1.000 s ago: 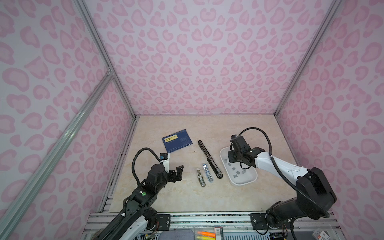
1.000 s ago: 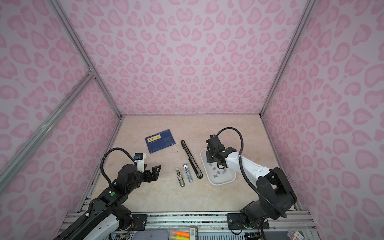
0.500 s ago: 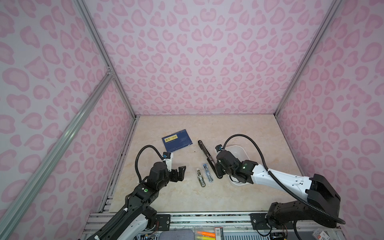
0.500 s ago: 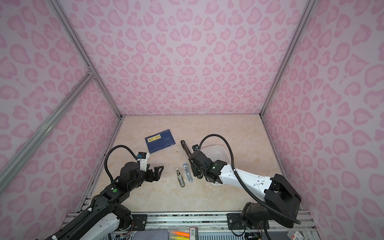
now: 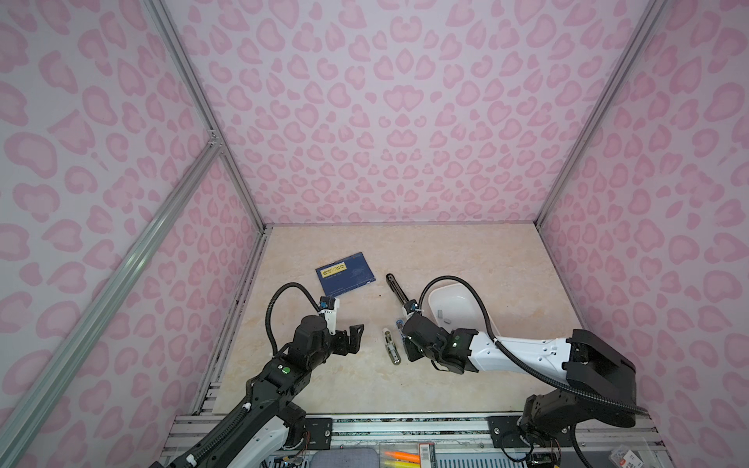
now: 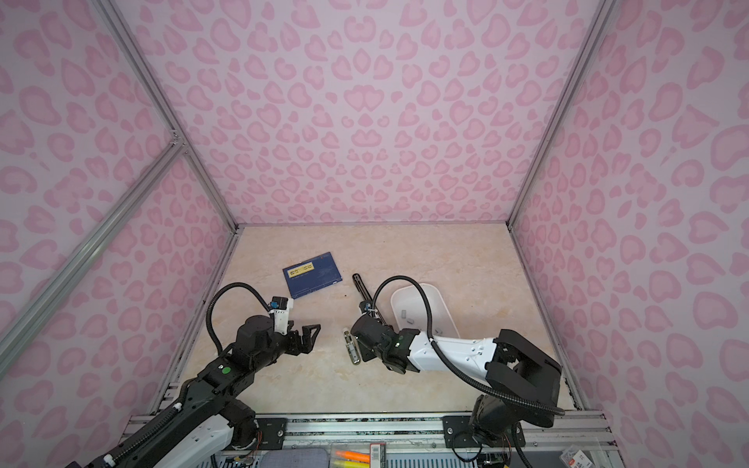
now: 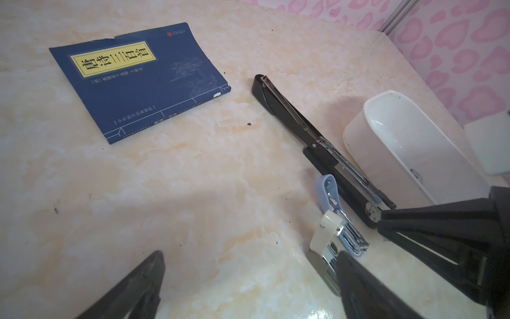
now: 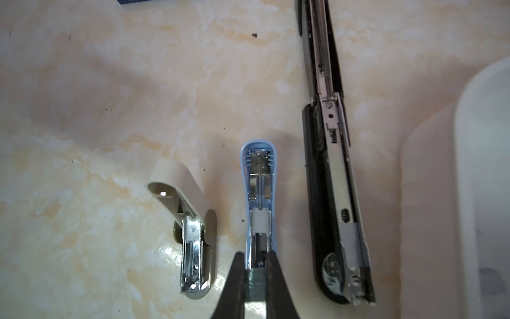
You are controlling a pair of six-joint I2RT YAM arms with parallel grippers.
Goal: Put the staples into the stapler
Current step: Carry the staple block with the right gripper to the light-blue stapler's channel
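The table [image 5: 446, 251] is pale and marbled, and the walls [image 5: 385, 121] are pink with darker pink spots. On the table lie one blue book [image 5: 345, 274], three opened staplers, a beige stapler [image 8: 190, 234], a blue stapler [image 8: 259, 198] and a long black stapler [image 8: 331, 165], and one white tray [image 5: 432, 302]. The left gripper [image 5: 354, 338] hangs over bare table, jaws wide apart, holding nothing. The right gripper [image 8: 255, 255] is pinched tight on one grey staple strip [image 8: 256, 284], right at the blue stapler's open end. Two more staple strips [image 5: 439, 313] show in the tray.
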